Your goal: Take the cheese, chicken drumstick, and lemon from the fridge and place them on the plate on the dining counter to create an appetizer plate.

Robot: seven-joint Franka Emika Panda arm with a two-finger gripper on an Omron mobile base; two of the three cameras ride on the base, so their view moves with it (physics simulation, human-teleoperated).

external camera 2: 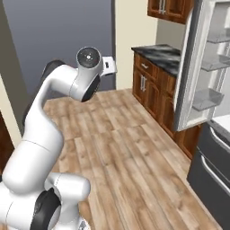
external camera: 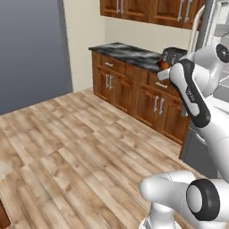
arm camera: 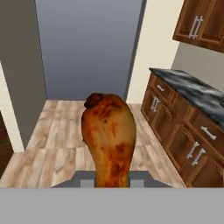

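Observation:
The reddish-brown chicken drumstick (arm camera: pixel 109 135) stands upright in the hand view, fat end up. Its thin end sinks between the fingers of my gripper (arm camera: pixel 113 181), which is shut on it. In the left base view a bit of the drumstick (external camera: pixel 164 65) peeks out behind my forearm, held high above the floor. The grey fridge (external camera 2: pixel 215 49) stands at the right with its door (external camera 2: pixel 191 67) swung open, showing white door shelves. Its pale curved handle (external camera: pixel 193 31) is seen at the top right. The hand faces away from the fridge, toward the grey wall. Cheese, lemon, plate and dining counter are out of view.
A wall counter (external camera: pixel 129 51) with a dark marbled top and brown cabinets runs beside the fridge, with a black toaster (external camera: pixel 173 54) on it. A dark grey appliance front (external camera 2: pixel 211 166) sits low at the right. Wooden floor (external camera: pixel 76 147) stretches toward the grey wall (arm camera: pixel 87 43).

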